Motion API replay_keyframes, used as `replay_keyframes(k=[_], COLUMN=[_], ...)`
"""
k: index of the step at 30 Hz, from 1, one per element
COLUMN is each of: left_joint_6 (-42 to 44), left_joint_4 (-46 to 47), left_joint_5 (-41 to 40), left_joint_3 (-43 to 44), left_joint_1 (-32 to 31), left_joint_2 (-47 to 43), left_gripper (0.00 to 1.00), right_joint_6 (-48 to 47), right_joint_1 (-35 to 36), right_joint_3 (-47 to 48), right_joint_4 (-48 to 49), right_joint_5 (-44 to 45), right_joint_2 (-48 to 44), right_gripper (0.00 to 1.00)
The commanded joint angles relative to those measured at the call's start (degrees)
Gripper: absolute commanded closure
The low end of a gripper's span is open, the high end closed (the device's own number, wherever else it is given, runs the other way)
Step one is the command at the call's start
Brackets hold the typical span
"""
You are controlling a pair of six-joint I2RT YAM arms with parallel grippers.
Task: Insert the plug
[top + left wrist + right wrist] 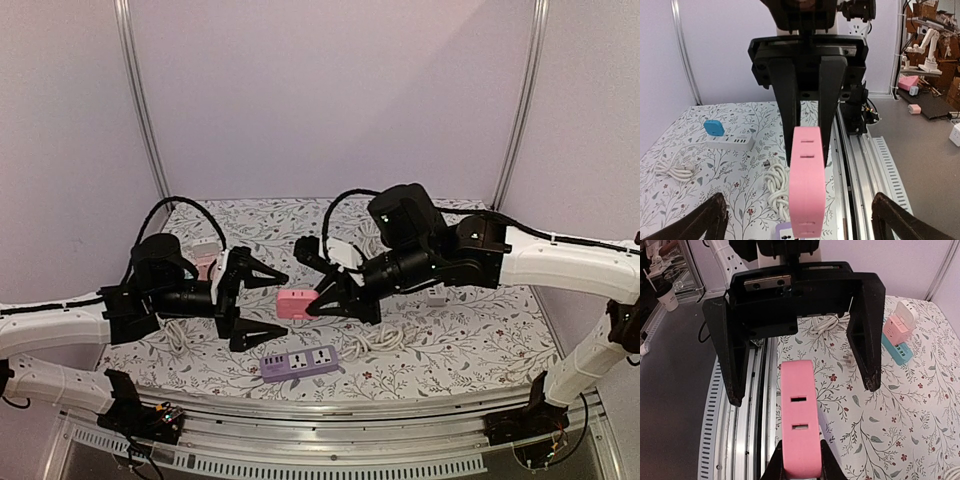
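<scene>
A pink adapter block (294, 304) with paired slots is held above the table between the two arms. My right gripper (320, 298) is shut on its far end; in the right wrist view my fingers (776, 462) clamp the pink block (799, 415) from both sides. My left gripper (282, 304) is open, with its fingers on either side of the block's near end and not touching it. In the left wrist view the block (807, 180) hangs between my spread fingers (707, 220). A purple power strip (300, 362) lies flat below.
White coiled cables (385, 338) lie by the purple strip. A white strip with a blue plug (729, 142) lies far on the table. Pink and white adapters sit on a teal strip (897, 347). The metal rail (330, 408) runs along the near edge.
</scene>
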Motion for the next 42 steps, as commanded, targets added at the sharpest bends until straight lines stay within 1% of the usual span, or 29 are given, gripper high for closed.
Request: replay_keyframes(k=[1, 4, 6, 7, 8, 10, 13, 16, 20, 22, 23, 25, 26, 27, 28, 32, 35, 38, 42], left_joint_6=[10.6, 5.2, 2.7, 1.9, 0.7, -1.2, -1.0, 0.3, -0.4, -0.9, -1.1, -1.1, -1.0, -0.9, -0.8, -0.6, 1.6, 4.3, 4.7], left_joint_4=[-9.6, -3.5, 0.2, 1.2, 1.9, 3.8, 8.3, 10.2, 13.4, 13.7, 13.6, 13.6, 13.6, 13.3, 12.9, 12.2, 15.2, 18.1, 19.8], left_joint_5=[-2.1, -5.4, -4.9, -4.5, -5.2, -6.8, -7.9, -7.7, -7.1, -6.9, -7.0, -7.2, -7.2, -6.9, -6.6, -5.6, -8.7, -11.7, -11.6], left_joint_3=[-4.9, -10.6, -13.1, -13.9, -14.5, -15.5, -16.8, -16.5, -16.5, -16.1, -16.0, -16.0, -16.0, -16.1, -16.1, -18.3, -20.5, -21.2, -20.3], left_joint_1=[0.9, 0.9, 0.8, 0.7, 0.7, 0.6, -0.2, -0.7, -0.8, -1.2, -1.3, -1.7, -1.9, -2.1, -2.3, -3.6, -5.6, -6.2, -6.2], left_joint_2=[-3.1, -3.6, -3.3, -2.7, -2.0, -1.1, -0.1, 2.2, 5.3, 6.3, 6.6, 7.2, 7.4, 7.6, 7.8, 10.2, 12.0, 13.6, 15.7], left_gripper=[0.01, 0.01, 0.01, 0.03, 0.08, 0.2, 0.34, 0.42, 0.47, 0.53, 0.58, 0.72, 0.81, 0.92, 1.0, 1.0, 1.0, 1.0, 1.0], right_joint_6=[-9.6, -12.9, -14.1, -14.7, -15.3, -15.7, -15.5, -15.7, -16.1, -16.0, -15.9, -15.7, -15.8, -15.7, -15.5, -13.8, -12.7, -13.3, -14.0], right_joint_1=[-0.7, -1.3, -1.4, -1.4, -1.5, -1.5, -1.4, -1.6, -1.9, -2.1, -2.2, -2.3, -2.3, -2.3, -2.4, -2.4, -2.3, -2.3, -2.4], right_joint_3=[-0.7, -1.3, -3.5, -4.6, -5.3, -6.4, -8.1, -9.0, -9.1, -9.5, -9.8, -10.3, -10.5, -10.7, -10.7, -10.7, -11.3, -10.9, -11.2], right_joint_4=[-0.2, 1.0, 3.8, 5.1, 6.2, 8.3, 12.1, 14.4, 15.0, 15.5, 15.8, 16.3, 16.5, 16.7, 16.7, 16.9, 18.7, 19.2, 19.2], right_joint_5=[-5.8, -9.4, -9.8, -9.8, -9.7, -8.8, -7.7, -7.3, -7.5, -7.1, -7.0, -7.2, -7.4, -7.5, -7.4, -6.8, -5.9, -4.9, -4.1], right_joint_2=[5.7, 9.6, 10.5, 10.5, 10.6, 10.7, 11.5, 12.6, 13.8, 14.2, 14.3, 14.2, 14.4, 14.6, 15.1, 17.3, 19.2, 20.5, 21.0], right_gripper=[1.0, 1.0, 1.0, 1.0, 1.0, 1.0, 1.0, 1.0, 1.0, 1.0, 1.0, 1.0, 1.0, 1.0, 1.0, 1.0, 1.0, 1.0, 1.0])
